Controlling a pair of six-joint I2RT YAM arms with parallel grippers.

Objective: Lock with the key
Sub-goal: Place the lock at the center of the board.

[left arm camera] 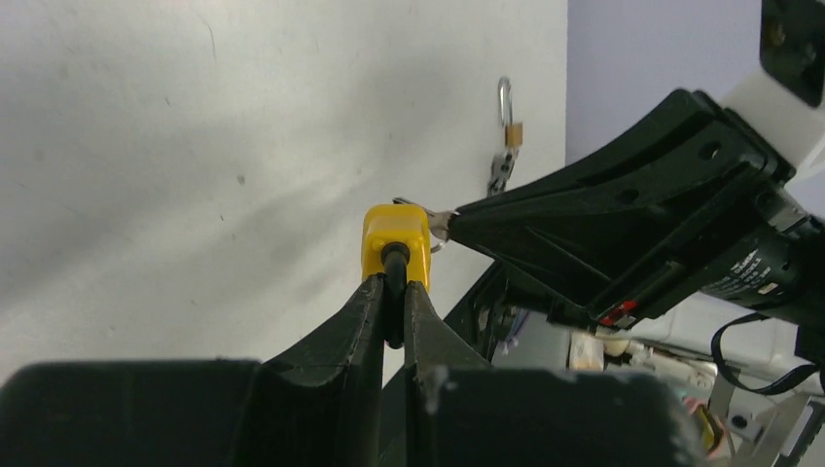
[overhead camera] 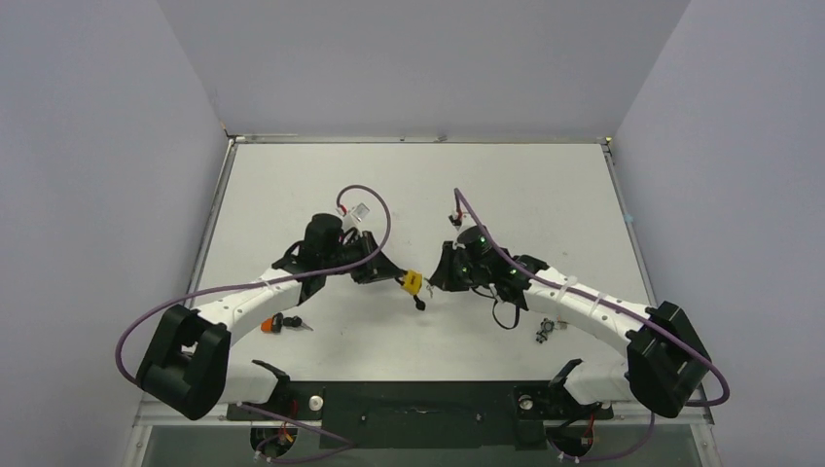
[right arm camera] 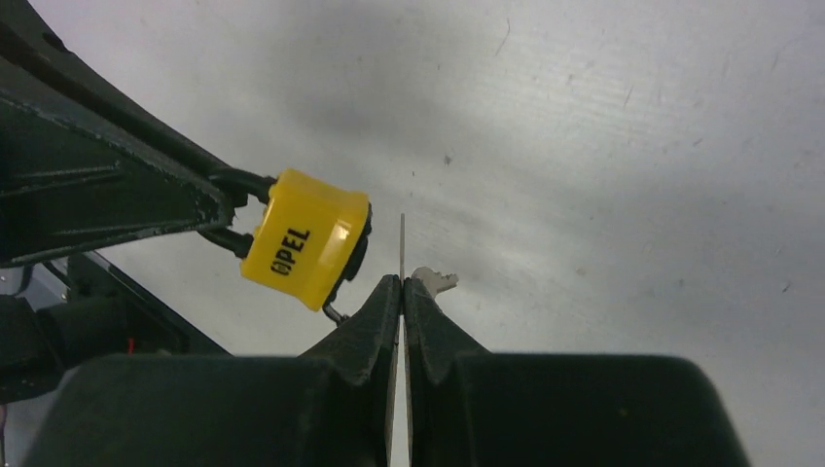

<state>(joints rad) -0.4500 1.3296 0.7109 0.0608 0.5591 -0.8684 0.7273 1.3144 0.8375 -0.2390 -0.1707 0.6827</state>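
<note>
Above the middle of the surface, the top view shows the left claw and right claw meeting at a yellow padlock. In the left wrist view, the left claw pinches the padlock's black shackle. In the right wrist view, the right claw is pressed together on a thin key, just beside the padlock's base.

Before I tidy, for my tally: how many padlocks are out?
3: yellow padlock held centre; orange padlock by left arm; brass padlock by right arm. Arms may hide more.
</note>
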